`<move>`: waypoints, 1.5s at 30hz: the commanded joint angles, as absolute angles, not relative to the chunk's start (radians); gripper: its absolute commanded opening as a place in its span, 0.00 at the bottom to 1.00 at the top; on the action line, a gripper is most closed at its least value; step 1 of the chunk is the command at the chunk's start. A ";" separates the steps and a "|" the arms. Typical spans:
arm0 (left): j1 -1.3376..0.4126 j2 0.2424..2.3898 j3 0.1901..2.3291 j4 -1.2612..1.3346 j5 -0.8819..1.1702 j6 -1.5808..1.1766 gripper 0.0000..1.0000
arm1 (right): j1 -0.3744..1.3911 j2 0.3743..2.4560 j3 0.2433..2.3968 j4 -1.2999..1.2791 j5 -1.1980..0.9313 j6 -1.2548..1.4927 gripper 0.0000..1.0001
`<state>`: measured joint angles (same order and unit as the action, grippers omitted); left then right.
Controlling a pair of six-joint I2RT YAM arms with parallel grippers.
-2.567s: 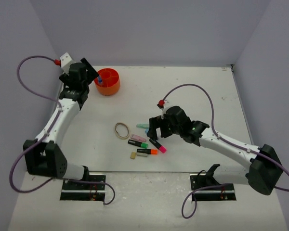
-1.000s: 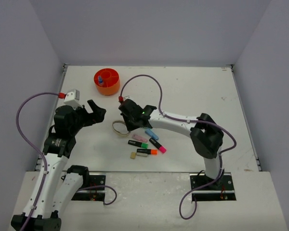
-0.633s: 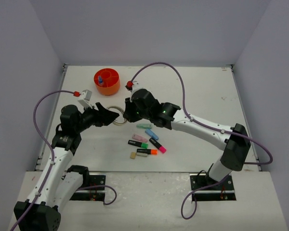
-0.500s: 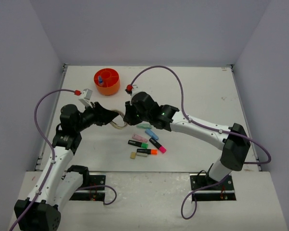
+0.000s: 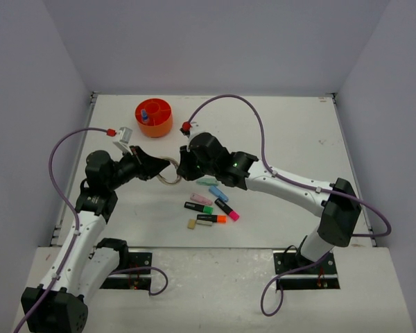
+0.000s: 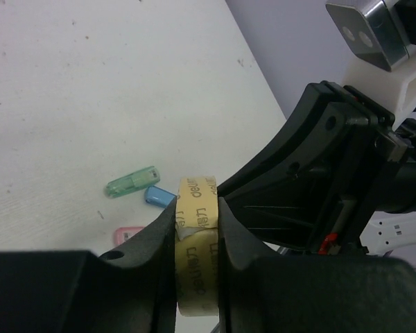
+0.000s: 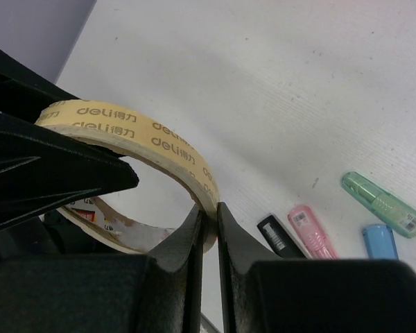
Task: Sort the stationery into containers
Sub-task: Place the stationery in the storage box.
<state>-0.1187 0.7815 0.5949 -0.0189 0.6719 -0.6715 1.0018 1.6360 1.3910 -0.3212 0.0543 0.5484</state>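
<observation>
A beige tape ring (image 5: 170, 174) hangs above the table between both arms. My left gripper (image 5: 162, 168) is shut across its width, pads on both flat edges (image 6: 196, 239). My right gripper (image 5: 182, 171) is shut on the ring's wall (image 7: 149, 139), one finger inside and one outside. On the table below lie mint (image 5: 208, 182), blue (image 5: 218, 193) and pink (image 5: 202, 200) pieces, three black highlighters (image 5: 198, 207) and a tan eraser (image 5: 191, 223). The round orange organiser (image 5: 159, 129) stands at the back left with a blue-capped bottle (image 5: 145, 116) in it.
The right gripper's black body (image 6: 319, 173) fills the right of the left wrist view, close to my left fingers. The left gripper's black finger (image 7: 55, 173) crosses the left of the right wrist view. Grey walls enclose the table.
My right arm lifted the ring off the table and carried it left. My left gripper swung in to meet it and closed from wide open onto the ring.
</observation>
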 commanded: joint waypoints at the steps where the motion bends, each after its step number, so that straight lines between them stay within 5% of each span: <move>1: -0.119 0.787 0.646 0.005 0.694 -0.661 0.00 | 1.004 1.593 1.381 -0.284 0.072 0.553 0.04; 2: -0.119 0.794 0.659 -0.021 0.669 -0.650 0.00 | 1.003 1.589 1.379 -0.283 0.078 0.550 0.17; 3: -0.118 0.803 0.680 -0.069 0.624 -0.635 0.00 | 1.003 1.582 1.375 -0.283 0.087 0.546 0.52; 4: -0.118 0.817 0.694 -0.091 0.551 -0.613 0.00 | 1.003 1.576 1.369 -0.287 0.095 0.542 0.97; 10: -0.118 1.006 0.960 -0.271 0.065 -0.481 0.00 | 0.948 1.434 1.283 -0.374 0.228 0.549 0.99; 18: -0.054 1.472 1.422 -0.205 -0.083 -0.253 0.00 | 0.896 1.125 1.070 -0.387 0.271 0.539 0.99; 24: 0.029 1.724 1.610 0.045 -0.005 -0.051 0.00 | 0.896 0.977 0.968 -0.415 0.162 0.528 0.99; 31: 0.126 2.034 1.797 0.137 0.528 -0.028 0.00 | 0.897 0.886 0.921 -0.472 0.121 0.507 0.99; 45: 0.135 2.135 1.733 0.237 0.591 -0.072 0.01 | 0.897 0.946 0.937 -0.484 0.114 0.505 0.99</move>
